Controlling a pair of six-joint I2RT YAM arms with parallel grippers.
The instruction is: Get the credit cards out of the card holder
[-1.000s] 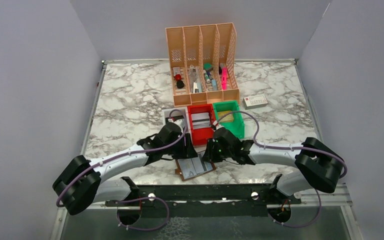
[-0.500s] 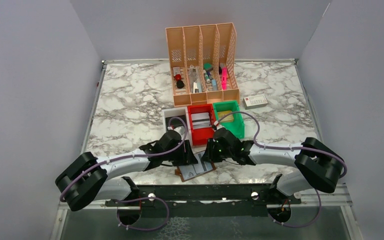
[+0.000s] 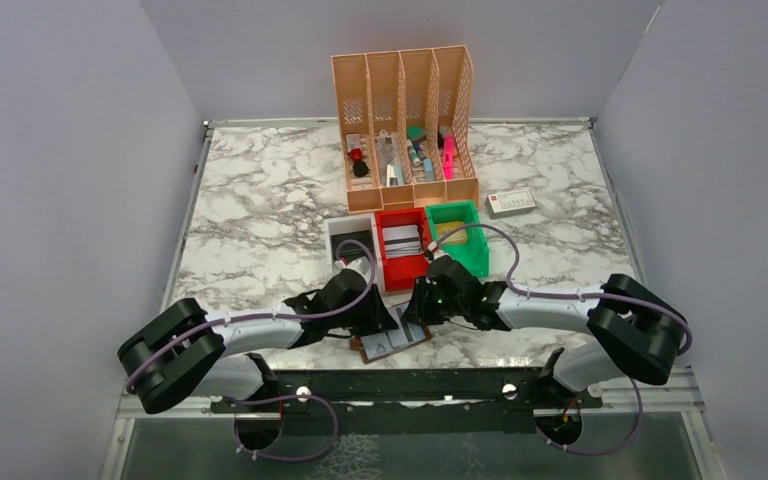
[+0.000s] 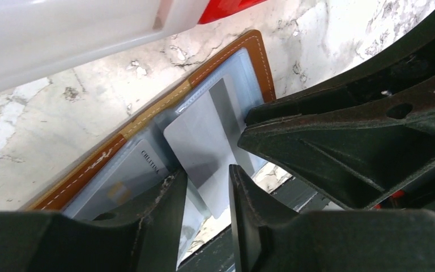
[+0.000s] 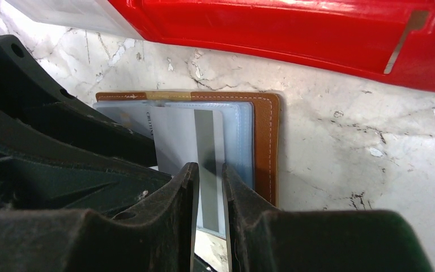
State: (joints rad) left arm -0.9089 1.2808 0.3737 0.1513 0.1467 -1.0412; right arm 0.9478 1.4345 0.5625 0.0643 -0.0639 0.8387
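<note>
The brown card holder (image 3: 392, 341) lies open near the table's front edge, its grey inside up. Both grippers meet over it. A pale grey credit card (image 4: 204, 141) sticks out of the card holder's (image 4: 226, 56) sleeve toward the holder's middle fold. My left gripper (image 4: 207, 192) stands partly open, with that card's free end in the gap between its fingers. A second card with printed lettering (image 4: 130, 170) stays in the sleeve. My right gripper (image 5: 208, 181) sits low over the card holder (image 5: 266, 141), jaws a narrow gap apart above the card's dark stripe (image 5: 205, 141).
A white bin (image 3: 345, 235), a red bin (image 3: 401, 245) with cards and a green bin (image 3: 457, 235) stand just behind the holder. A peach desk organizer (image 3: 405, 120) is further back, with a white box with a red end (image 3: 511, 203) to its right. A black rail (image 3: 400, 385) borders the front.
My left arm has moved toward the front edge and lower onto the holder, and its jaws have narrowed. The right arm and the holder have stayed in place.
</note>
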